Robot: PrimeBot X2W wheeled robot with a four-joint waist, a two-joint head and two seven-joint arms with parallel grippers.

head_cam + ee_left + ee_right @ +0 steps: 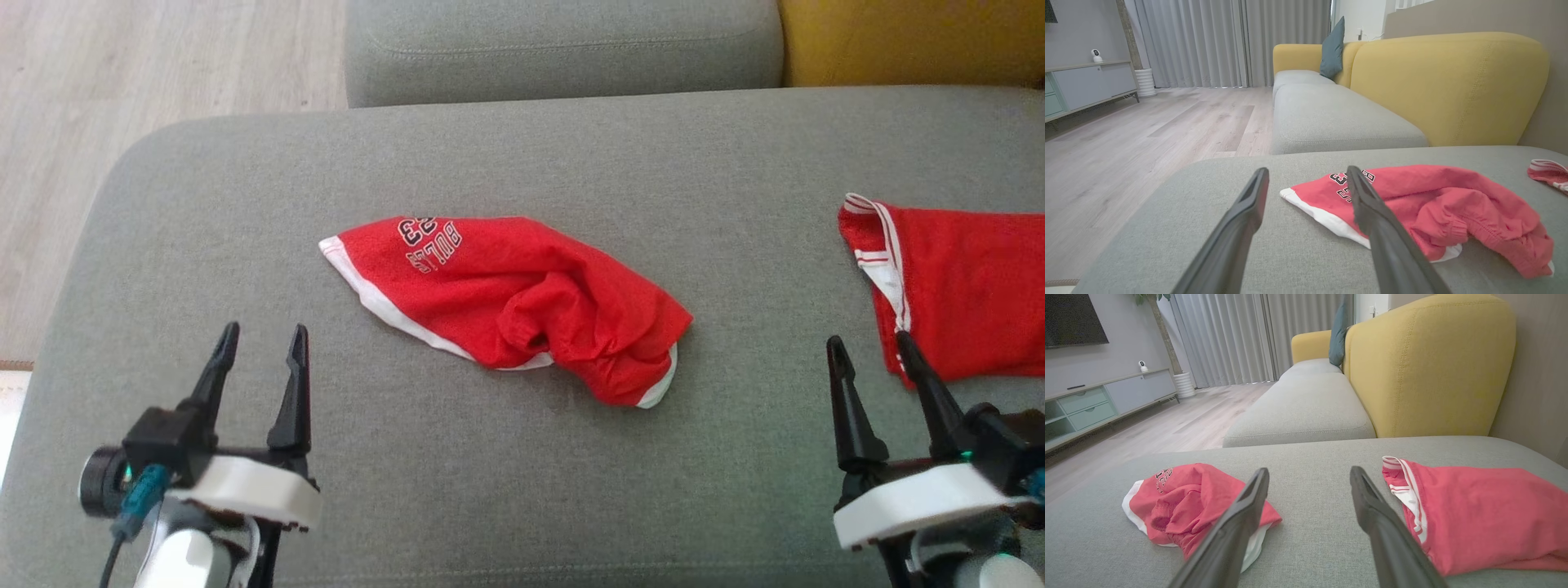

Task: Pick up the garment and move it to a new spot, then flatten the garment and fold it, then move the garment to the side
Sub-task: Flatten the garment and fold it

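Hovers with left gripper (pixel 265 328) and right gripper (pixel 867 337) spread wide, empty; risks pinching one layer of the crumpled shorts (pixel 506 302), or snagging the second red garment (pixel 963 286) alongside.

The other garment (pixel 963 286) runs off the head view's right edge, and the left wrist view cuts it to a striped corner. The print on the garment (pixel 506 302) is partly lost over a fold and, in the left wrist view, partly behind a finger (pixel 1367 204) of the left tool (pixel 1308 170). The right tool (pixel 1309 470) covers the garment's near corner in its own view. Whether it touches the other garment is unclear.
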